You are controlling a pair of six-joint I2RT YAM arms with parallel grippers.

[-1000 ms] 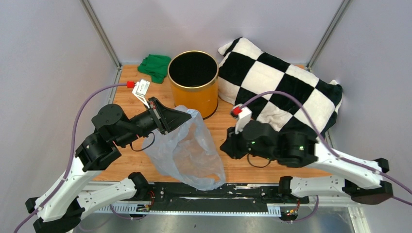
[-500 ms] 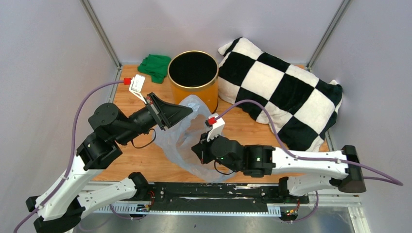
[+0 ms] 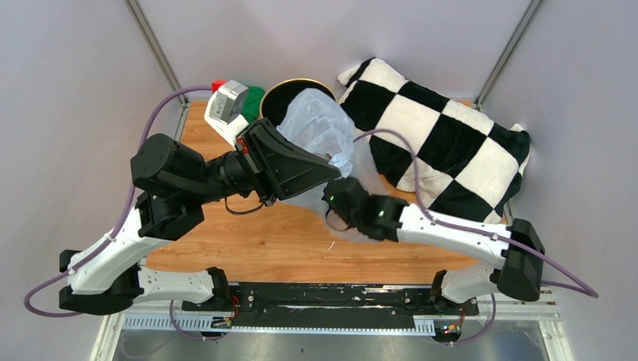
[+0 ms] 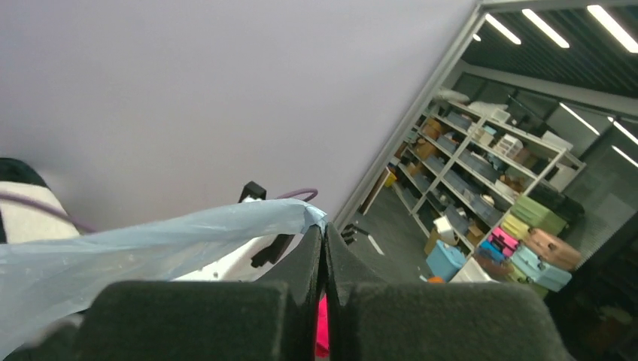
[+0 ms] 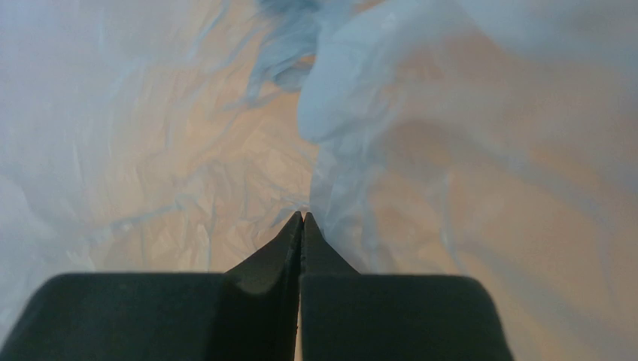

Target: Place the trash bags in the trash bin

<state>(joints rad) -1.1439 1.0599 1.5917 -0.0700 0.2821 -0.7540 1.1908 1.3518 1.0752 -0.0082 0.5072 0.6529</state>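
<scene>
Trash bag [image 3: 320, 124] held up over the trash bin [image 3: 290, 84]
Left gripper [image 4: 323, 239] is closed on the bag's edge, and the film covers part of the bin's mouth. Right gripper [image 5: 302, 219], near the checkered pillow [image 3: 444, 143], has its fingers closed against the film; I cannot tell if it pinches any.

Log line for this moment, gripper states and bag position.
left gripper: shut on bag | right gripper: shut on bag | bag: bunched over right side of bin opening | bin: upright

No legible text, labels or nos. anywhere.
</scene>
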